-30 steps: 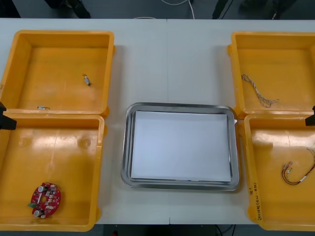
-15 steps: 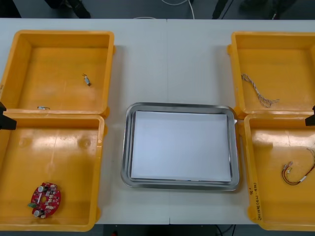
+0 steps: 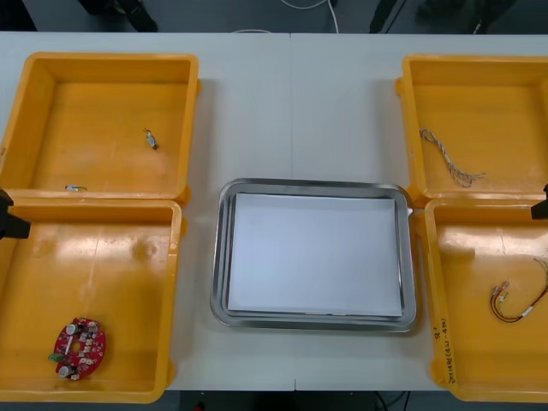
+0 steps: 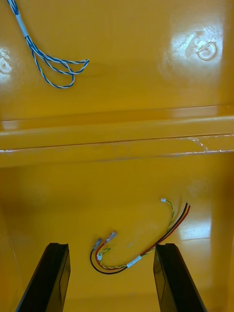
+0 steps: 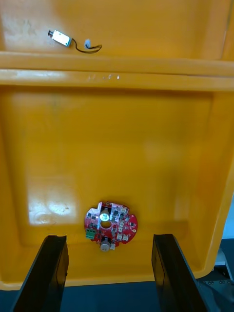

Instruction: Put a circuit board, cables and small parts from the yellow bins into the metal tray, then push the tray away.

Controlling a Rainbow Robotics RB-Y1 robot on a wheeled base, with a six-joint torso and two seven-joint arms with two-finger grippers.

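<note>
The metal tray [image 3: 221, 257] is bare, so we're at the first pick. Left jaws hang released over the circuit board [image 5: 110, 228] in its yellow bin [image 5: 122, 146]; next, lower and close. Right jaws, released too, seem idle over the red and yellow cable [image 4: 132, 263].

The blue and white cable [image 4: 30, 45] is cut off.

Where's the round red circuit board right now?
In the front view the circuit board lies in the near yellow bin on the robot's left, toward the middle of its near side; the left gripper hangs open over that bin.
</note>
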